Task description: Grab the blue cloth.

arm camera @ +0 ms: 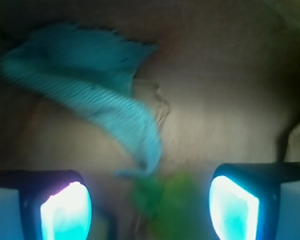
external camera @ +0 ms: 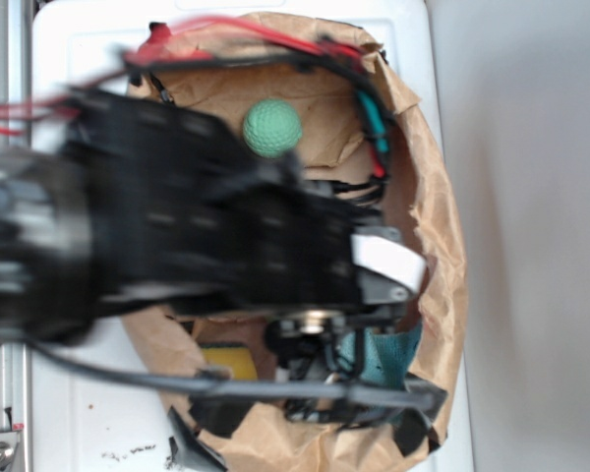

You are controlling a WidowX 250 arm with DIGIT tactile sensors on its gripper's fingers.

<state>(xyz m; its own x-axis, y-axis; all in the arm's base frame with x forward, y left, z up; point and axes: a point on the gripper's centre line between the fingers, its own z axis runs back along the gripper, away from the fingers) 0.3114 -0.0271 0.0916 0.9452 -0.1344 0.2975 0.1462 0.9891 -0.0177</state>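
The blue cloth point(arm camera: 90, 95) lies wrinkled on brown paper, in the upper left of the wrist view, ahead of my fingers. In the exterior view only a teal patch of the blue cloth point(external camera: 391, 356) shows, beside and under my gripper point(external camera: 334, 379). In the wrist view my gripper point(arm camera: 150, 210) is open, with its two fingers wide apart and nothing between the pads. A blurred green shape point(arm camera: 165, 200) lies low between the fingers. Both views are motion-blurred.
An open brown paper bag stands on a white surface point(external camera: 79, 39). A green ball-like toy point(external camera: 272, 128) sits at the back. A yellow sponge block point(external camera: 226, 360) lies left of my gripper. Red and black cables point(external camera: 256, 34) run along the paper's rim.
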